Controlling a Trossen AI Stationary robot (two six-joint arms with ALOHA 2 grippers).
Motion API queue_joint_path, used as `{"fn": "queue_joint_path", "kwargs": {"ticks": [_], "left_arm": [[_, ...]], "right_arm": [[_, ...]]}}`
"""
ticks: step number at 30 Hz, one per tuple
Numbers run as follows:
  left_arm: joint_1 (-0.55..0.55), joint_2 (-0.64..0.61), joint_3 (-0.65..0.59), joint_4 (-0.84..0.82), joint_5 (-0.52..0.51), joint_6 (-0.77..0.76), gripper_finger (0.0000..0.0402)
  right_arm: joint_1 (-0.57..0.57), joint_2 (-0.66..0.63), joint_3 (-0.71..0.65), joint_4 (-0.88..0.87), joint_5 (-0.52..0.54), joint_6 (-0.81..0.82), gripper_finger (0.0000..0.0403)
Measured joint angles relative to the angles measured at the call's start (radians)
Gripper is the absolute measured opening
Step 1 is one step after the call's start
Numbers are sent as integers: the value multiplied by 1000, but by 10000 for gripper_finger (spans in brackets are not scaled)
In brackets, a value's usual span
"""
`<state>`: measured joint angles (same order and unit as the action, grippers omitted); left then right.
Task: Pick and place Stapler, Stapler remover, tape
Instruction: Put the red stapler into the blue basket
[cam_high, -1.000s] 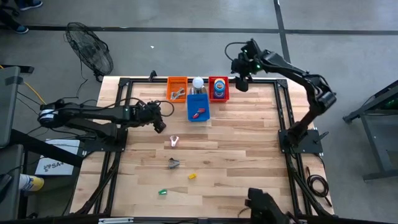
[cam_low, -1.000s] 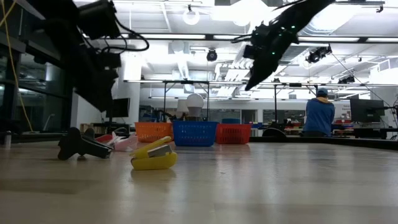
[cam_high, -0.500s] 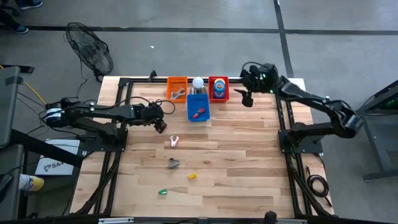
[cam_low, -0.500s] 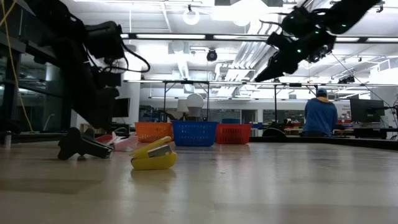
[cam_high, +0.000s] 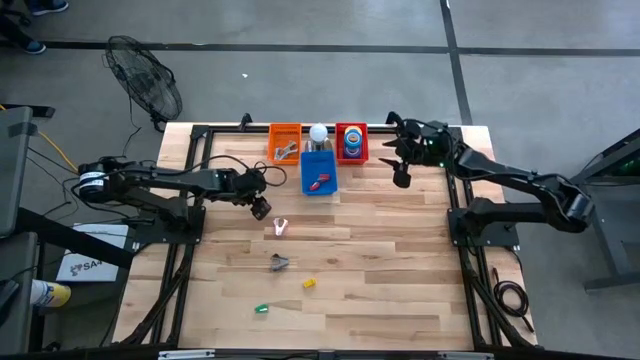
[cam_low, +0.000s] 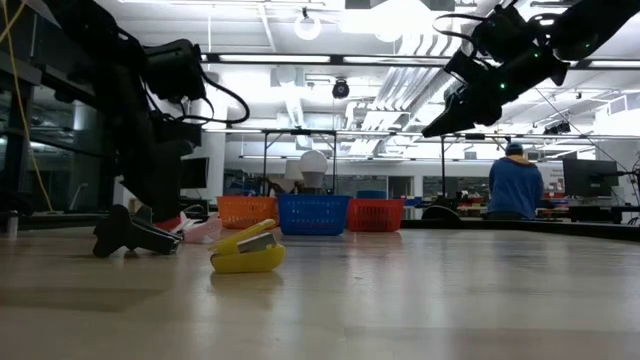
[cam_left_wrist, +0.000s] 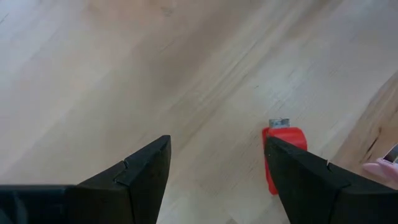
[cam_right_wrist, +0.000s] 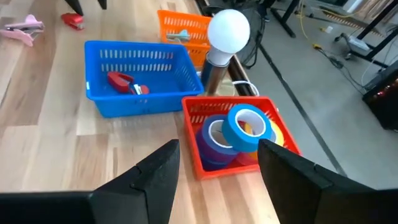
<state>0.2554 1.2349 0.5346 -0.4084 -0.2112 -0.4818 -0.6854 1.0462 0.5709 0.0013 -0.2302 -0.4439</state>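
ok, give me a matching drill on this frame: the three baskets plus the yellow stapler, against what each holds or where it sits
1. red basket
2. blue basket
3. orange basket
4. yellow stapler

A. holds a red tool
B. lies on the bare table
C. holds tape rolls
D. holds a grey tool

Pairs: 1-C, 2-A, 3-D, 4-B

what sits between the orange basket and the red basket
The blue basket and a white bulb-topped post sit between the orange basket and red basket, clearest in right wrist view.
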Motion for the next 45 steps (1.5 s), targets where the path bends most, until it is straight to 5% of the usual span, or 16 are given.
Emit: {"fn": "queue_joint_path", "kwargs": {"ticks": [14, 33, 45], "left_arm": [[-6, -22, 38, -12, 147, -34, 255], [-112, 135, 39, 5, 9, -124, 253], [-112, 149, 41, 22, 13, -121, 145]], "right_arm": [[8, 0, 0, -35, -12, 68, 208], [81, 1, 0, -86, -7, 77, 208], [97, 1, 0, -87, 4, 81, 208]]}}
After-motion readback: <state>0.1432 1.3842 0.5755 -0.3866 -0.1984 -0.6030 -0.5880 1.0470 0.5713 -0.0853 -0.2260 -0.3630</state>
